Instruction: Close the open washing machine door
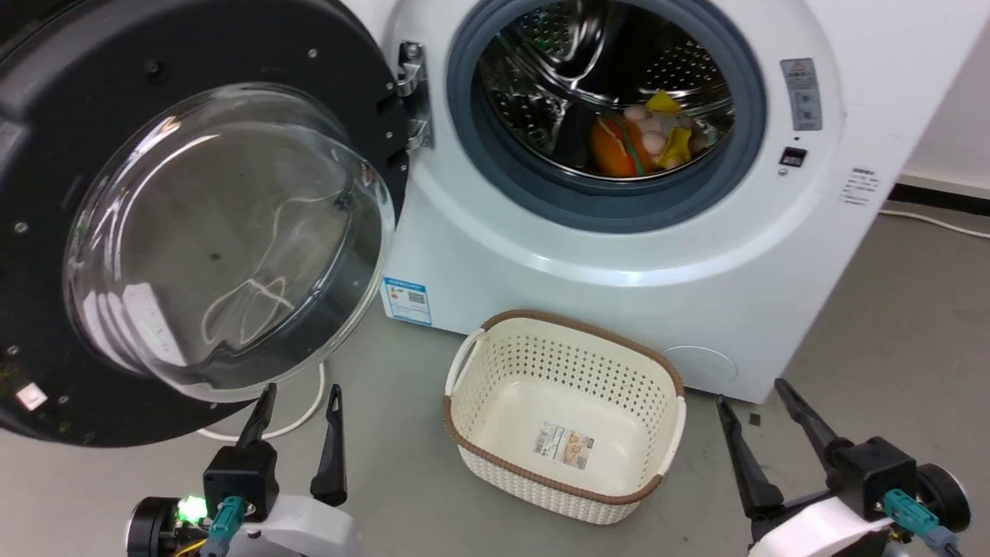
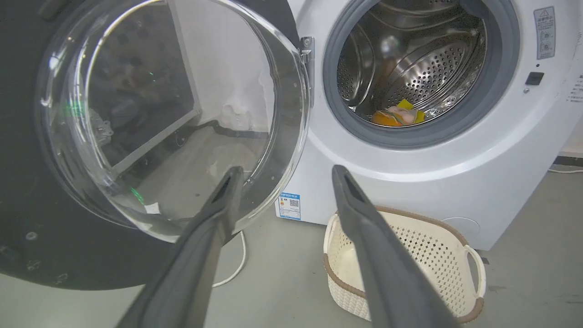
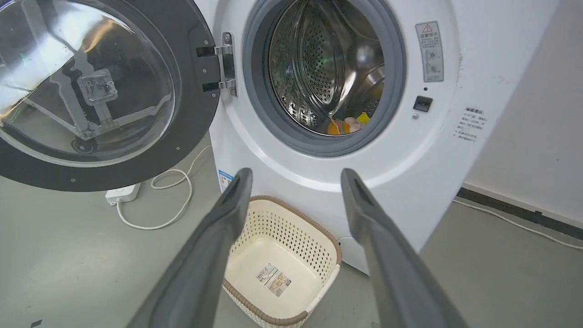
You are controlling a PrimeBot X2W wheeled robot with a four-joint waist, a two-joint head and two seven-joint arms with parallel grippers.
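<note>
The washing machine door [image 1: 224, 240] stands swung wide open to the left on its metal hinge [image 1: 414, 93], black rim around a bulging clear glass bowl. The door [image 2: 173, 114] looms close in the left wrist view; the door [image 3: 91, 86] is farther off in the right wrist view. My left gripper [image 1: 302, 394] is open, its fingertips just below the door's lower rim, touching nothing. My right gripper [image 1: 749, 391] is open at the lower right, away from the door. The drum [image 1: 607, 93] holds orange and yellow items [image 1: 646, 139].
A cream perforated basket [image 1: 495, 371] with a brown rim sits empty on the grey floor before the white machine [image 1: 619, 255]. A white cable [image 3: 168, 200] and power block [image 3: 122, 195] lie under the door. A wall [image 3: 537, 114] stands at the right.
</note>
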